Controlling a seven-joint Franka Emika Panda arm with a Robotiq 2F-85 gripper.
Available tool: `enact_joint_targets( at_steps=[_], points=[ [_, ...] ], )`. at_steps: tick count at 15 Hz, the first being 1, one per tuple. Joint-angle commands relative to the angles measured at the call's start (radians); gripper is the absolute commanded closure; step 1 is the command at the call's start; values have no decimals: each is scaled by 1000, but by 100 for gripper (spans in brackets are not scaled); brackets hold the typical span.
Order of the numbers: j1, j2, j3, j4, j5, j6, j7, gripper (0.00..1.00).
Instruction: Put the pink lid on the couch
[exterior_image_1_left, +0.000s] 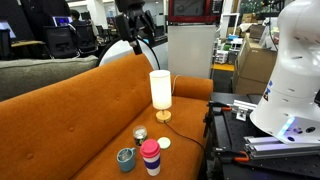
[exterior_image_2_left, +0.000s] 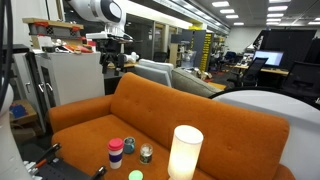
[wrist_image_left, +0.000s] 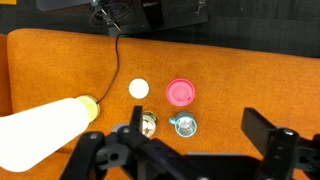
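Observation:
The pink lid (wrist_image_left: 180, 92) sits on top of a white cup (exterior_image_1_left: 151, 164) that stands on the seat of the orange couch (exterior_image_1_left: 80, 110). The lid also shows in both exterior views (exterior_image_1_left: 150, 148) (exterior_image_2_left: 116, 145). The couch fills the wrist view (wrist_image_left: 250, 70) and shows in an exterior view (exterior_image_2_left: 210, 110). My gripper (wrist_image_left: 200, 140) is open and empty. It hangs high above the seat, well clear of the lid, near the backrest in both exterior views (exterior_image_1_left: 133, 22) (exterior_image_2_left: 112, 55).
On the seat next to the cup are a teal mug (wrist_image_left: 184, 126), a small glass jar (wrist_image_left: 148, 123) and a flat white disc (wrist_image_left: 139, 89). A white lamp (exterior_image_1_left: 160, 90) stands on the seat, its cord running over the seat's front edge. A black cart (exterior_image_1_left: 250, 140) borders the couch.

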Motion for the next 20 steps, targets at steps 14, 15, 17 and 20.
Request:
enact_joint_targets(
  at_steps=[14,15,17,20],
  points=[
    [12,36,-3,-15,74,41,57,0],
    [15,49,-1,-22,101,62,70,0],
    [26,89,1,-43,169,130,104,0],
    [43,165,1,-69,251,239,149,0]
  ],
)
